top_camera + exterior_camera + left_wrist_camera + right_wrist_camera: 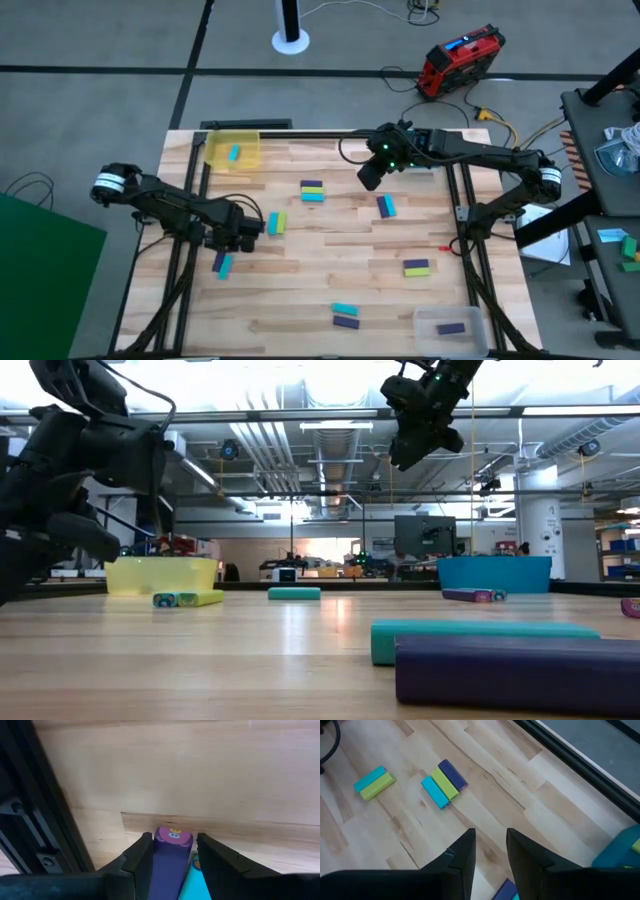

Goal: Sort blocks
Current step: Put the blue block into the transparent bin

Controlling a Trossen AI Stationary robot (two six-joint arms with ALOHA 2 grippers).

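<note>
Wooden table (330, 250), seen from above, with two arms at work over it.

Bins, three counted: one yellow bin (233, 150) at the far left corner, holding one cyan block (234, 153); one blue bin (494, 573) at the far right, mostly hidden under the right arm from above; one clear bin (452, 327) at the near right corner, holding one purple block (451, 328).

Loose blocks on the table, by group:
- stack of three (312, 191) at centre far, purple, yellow-green, cyan side by side.
- pair (276, 223) left of centre, cyan beside yellow-green.
- pair (386, 206) right of centre, purple and cyan.
- pair (416, 267) at right, yellow-green and purple.
- pair (345, 316) near the front edge, cyan above purple.
- pair at the left gripper: purple bar (169, 865) and cyan bar (194, 882), touching.

Left gripper (244, 230): low at the left side of the table, fingers (140, 862) clasped on either side of the purple bar; the cyan bar lies just inside one finger.

Right gripper (371, 175): raised above the far centre of the table, fingers (462, 855) slightly parted, nothing between them.

Off the table: one red machine (459, 60) on the floor.
</note>
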